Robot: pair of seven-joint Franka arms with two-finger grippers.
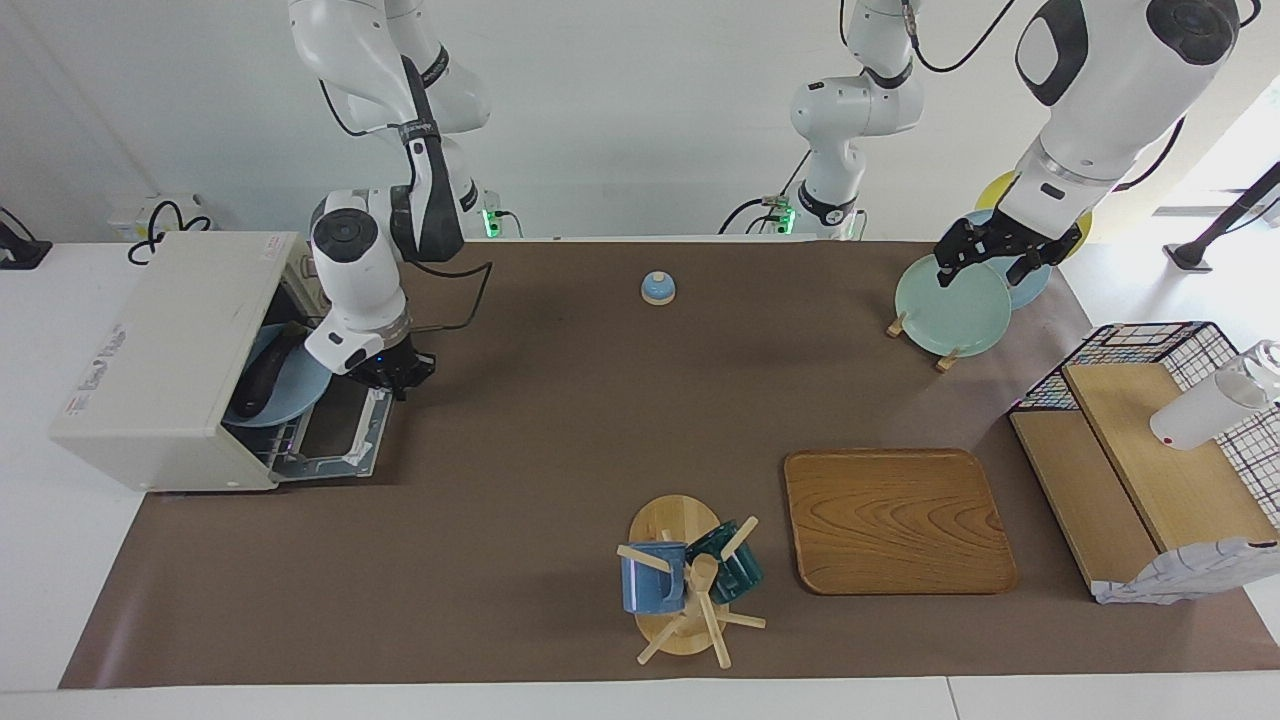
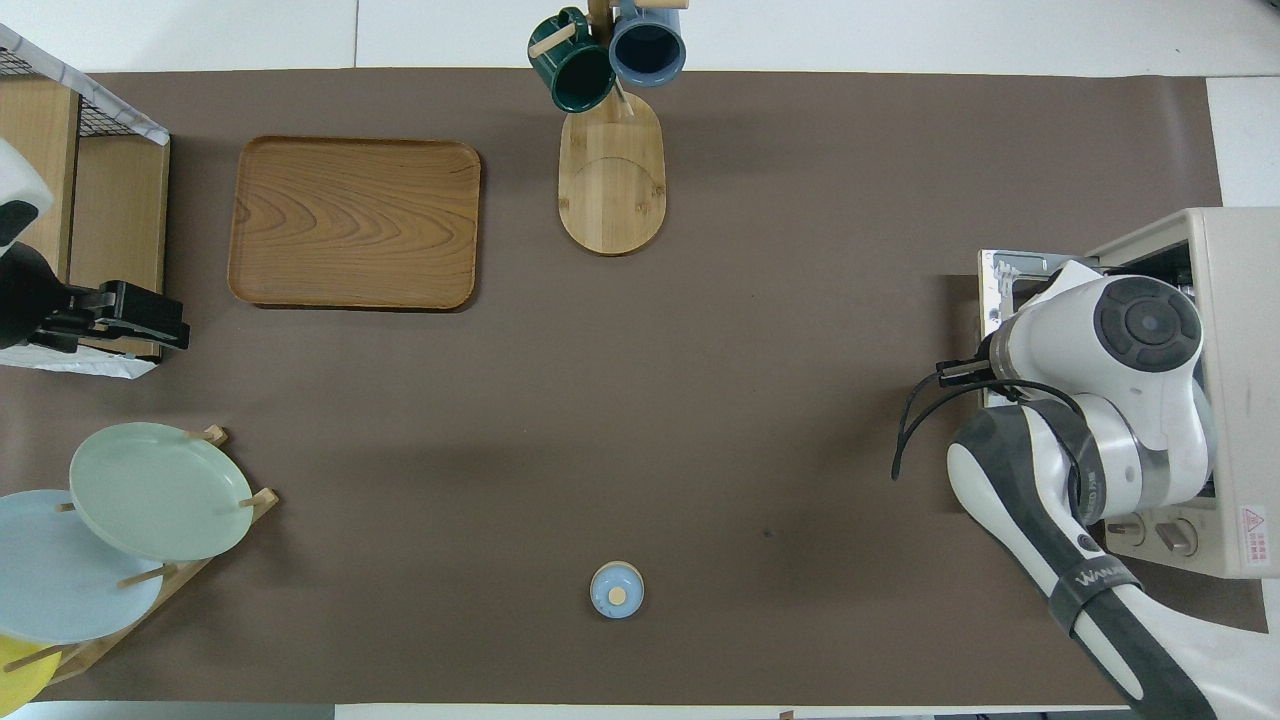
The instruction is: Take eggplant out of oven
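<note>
Facing view: right hand (image 1: 397, 378) shut, pushing down on top edge of oven (image 1: 180, 350) door, door lowered nearly flat; eggplant (image 1: 262, 372) lying on blue plate (image 1: 290, 395) inside; left hand (image 1: 990, 255), fingers apart, over green plate (image 1: 950, 310). Overhead view: right arm covering door, eggplant hidden; left hand (image 2: 165, 325) beside wooden shelf (image 2: 100, 200).

Both views are bright and evenly lit, with strong daylight glare washing out the corner past the wire basket (image 1: 1150, 345) in the facing view. Soft, diffuse shadows fall on the brown mat (image 1: 560, 420) near the oven (image 1: 160, 360). Focus is sharp throughout, without visible edge distortion.
</note>
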